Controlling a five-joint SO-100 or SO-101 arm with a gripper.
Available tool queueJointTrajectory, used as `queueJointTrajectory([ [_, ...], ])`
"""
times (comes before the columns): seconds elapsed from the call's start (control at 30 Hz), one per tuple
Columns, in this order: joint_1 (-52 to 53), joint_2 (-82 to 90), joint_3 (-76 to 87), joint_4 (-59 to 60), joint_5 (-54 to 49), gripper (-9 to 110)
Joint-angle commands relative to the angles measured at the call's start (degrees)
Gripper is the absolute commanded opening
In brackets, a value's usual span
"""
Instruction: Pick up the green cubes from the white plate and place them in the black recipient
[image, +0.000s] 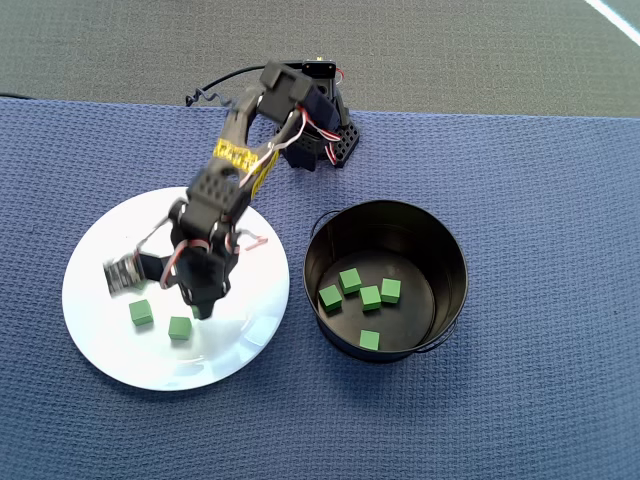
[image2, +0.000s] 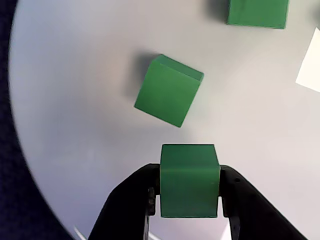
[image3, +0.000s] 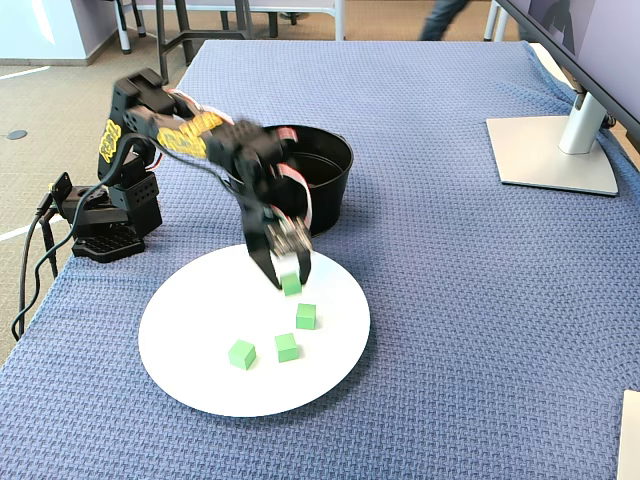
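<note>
Five cubes (image: 358, 296) lie in the black pot (image: 448, 250). Three loose cubes (image3: 281, 340) remain on the white plate (image3: 190, 325). The gripper (image2: 190, 197) clamps a fourth cube (image2: 189, 177) above it.

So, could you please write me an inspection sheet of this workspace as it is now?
Surface: blue woven cloth covers the table.
Job's things: white plate holds three loose green cubes; black pot holds five cubes.
Clutter: nothing seen on the cloth near the plate.
Grippers: pincer shut on a fourth cube over the plate.
Cables: black cables hang off the table edge by the base.
Surroundings: monitor stand, chair legs behind.
</note>
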Motion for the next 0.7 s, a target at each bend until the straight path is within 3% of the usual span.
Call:
queueJointTrajectory([
  [0.0,0.18,14.06,-4.83,6.86,8.09,0],
  [0.37,-3.25,32.61,6.68,9.58,21.01,0],
  [0.67,-14.41,46.85,29.18,1.41,26.19,0],
])
